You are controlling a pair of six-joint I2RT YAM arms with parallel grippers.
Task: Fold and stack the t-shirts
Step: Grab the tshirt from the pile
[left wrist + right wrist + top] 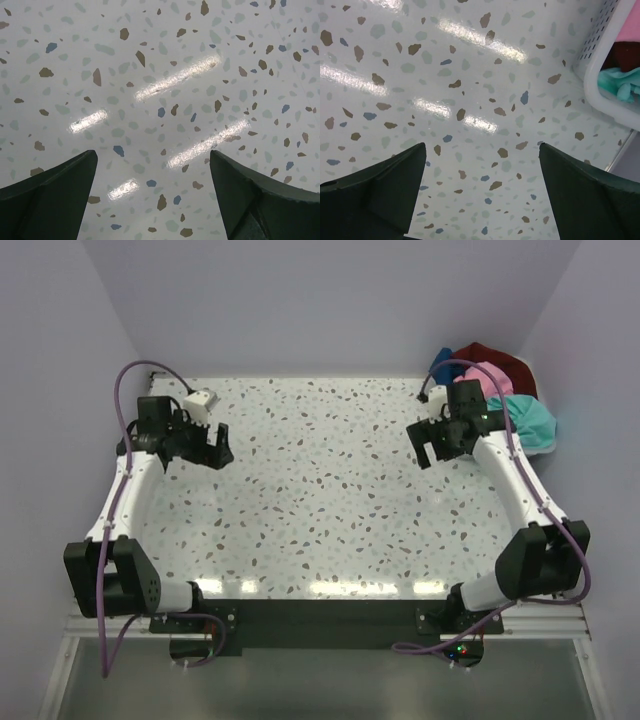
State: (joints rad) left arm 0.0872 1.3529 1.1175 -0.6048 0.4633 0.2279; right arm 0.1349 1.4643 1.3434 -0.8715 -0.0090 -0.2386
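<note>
The t-shirts lie heaped at the back right corner: a teal-green one (532, 424), a pink one (490, 377), a dark red one (497, 357) and a blue one (441, 364). In the right wrist view the teal-green shirt (619, 85), a dark red one (623, 54) and a pink one (634, 22) lie inside a white slatted basket (600, 55). My right gripper (437, 445) is open and empty, just left of the pile. My left gripper (210, 452) is open and empty over the speckled table at the far left. Both wrist views show wide jaws over bare table.
The speckled terrazzo table (330, 490) spans the workspace between both arms. Purple-grey walls close in the back and sides. The basket rim sits at the table's right edge near the right arm.
</note>
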